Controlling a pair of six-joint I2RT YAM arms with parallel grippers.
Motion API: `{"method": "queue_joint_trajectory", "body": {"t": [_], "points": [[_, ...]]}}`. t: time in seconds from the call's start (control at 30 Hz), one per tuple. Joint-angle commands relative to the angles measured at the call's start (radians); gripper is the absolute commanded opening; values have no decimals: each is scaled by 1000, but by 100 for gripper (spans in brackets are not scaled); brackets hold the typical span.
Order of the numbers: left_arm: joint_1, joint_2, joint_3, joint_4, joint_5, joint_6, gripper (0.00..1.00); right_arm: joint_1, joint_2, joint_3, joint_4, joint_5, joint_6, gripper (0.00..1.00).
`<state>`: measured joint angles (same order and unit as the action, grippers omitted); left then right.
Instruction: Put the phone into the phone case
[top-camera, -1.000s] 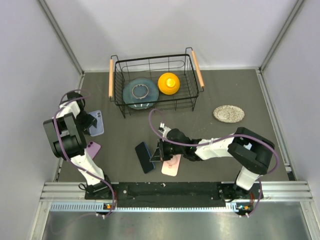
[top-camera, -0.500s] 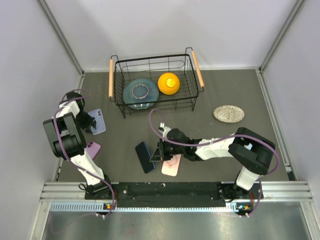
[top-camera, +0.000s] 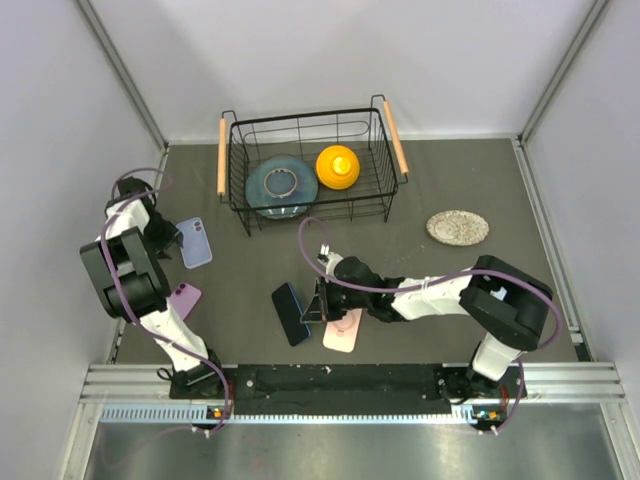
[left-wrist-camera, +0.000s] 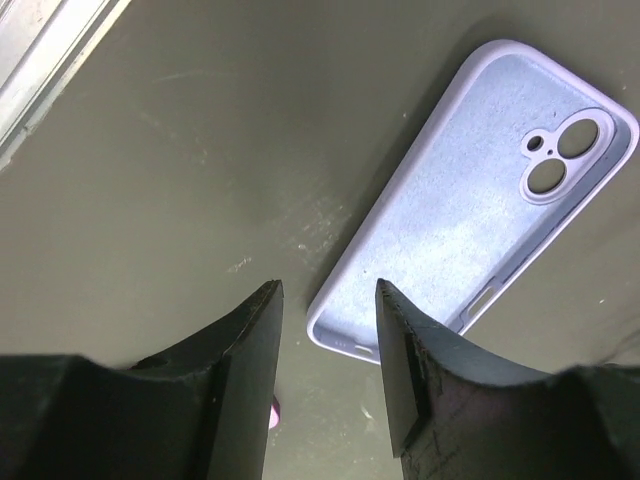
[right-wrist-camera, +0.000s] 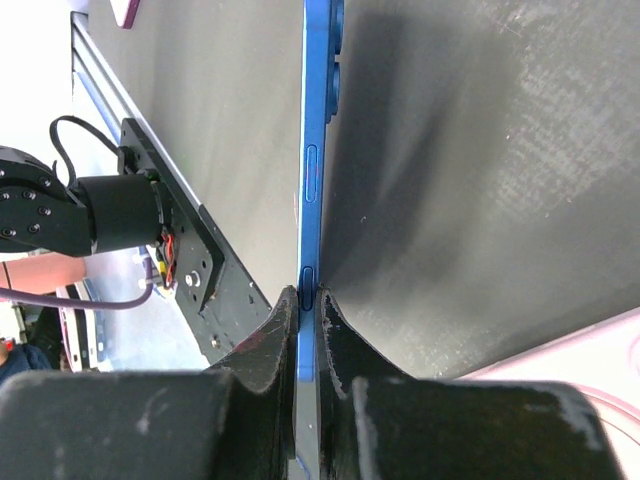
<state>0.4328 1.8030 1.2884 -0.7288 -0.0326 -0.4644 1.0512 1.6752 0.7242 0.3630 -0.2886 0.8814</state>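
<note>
Toward the near middle of the table (top-camera: 450, 180), we find the right hand (top-camera: 318, 300) clamped on the blue phone (top-camera: 289, 314). The wrist view shows its fingers (right-wrist-camera: 250, 370) pinching the thin body at one edge only, right at a side button. A pink case (top-camera: 343, 331) lies just beside this hand.

At the far left, the left hand (left-wrist-camera: 328, 295) stands with its fingers apart, holding nothing. It sits at one short end of the lavender case (left-wrist-camera: 470, 195), which lies open side up with its camera cutouts at the other end. Phone and lavender case are well apart.

Risks, in our judgement:
- The hold is narrow, so the phone could pivot or slip out during a lift or carry.
- Neither case is restrained, so pressing the phone in could push the case along the table instead of seating it.
- The phone could arrive with its camera end away from the cutouts, and it would then jam on the rim.
- We cannot tell which case is intended.
</note>
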Motion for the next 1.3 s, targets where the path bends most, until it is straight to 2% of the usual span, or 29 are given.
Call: {"method": "queue_joint_trajectory", "body": {"t": [0.0,0.17,0.43,0.53,0.57,0.6,0.63,0.83,0.97,1.27], "points": [[1,41,31,32,28,49,47,10,-61,12,22,25,-33,0],[3,84,22,43,68,46,46,7,-62,14,16,20,-36,0],[1,150,40,9,62,36,37,3,-89,-9,11,37,-24,0],[-3,142,29,6,74,36,20,1,-100,-20,8,45,-24,0],[-6,130,20,0,74,33,7,1,-104,-22,5,46,-25,0],[-9,125,17,-6,82,27,1,1,-106,-25,2,48,-25,0],[-11,108,14,-21,92,24,0,3,-108,-25,-1,49,-25,0],[-19,-2,-29,-86,146,17,0,-2,-126,-23,-16,43,-9,0],[-45,-88,-142,-90,188,9,0,-2,-143,-23,-24,49,2,0],[-248,-275,-379,-75,175,-83,0,-3,-167,-43,-76,83,11,0]]}}
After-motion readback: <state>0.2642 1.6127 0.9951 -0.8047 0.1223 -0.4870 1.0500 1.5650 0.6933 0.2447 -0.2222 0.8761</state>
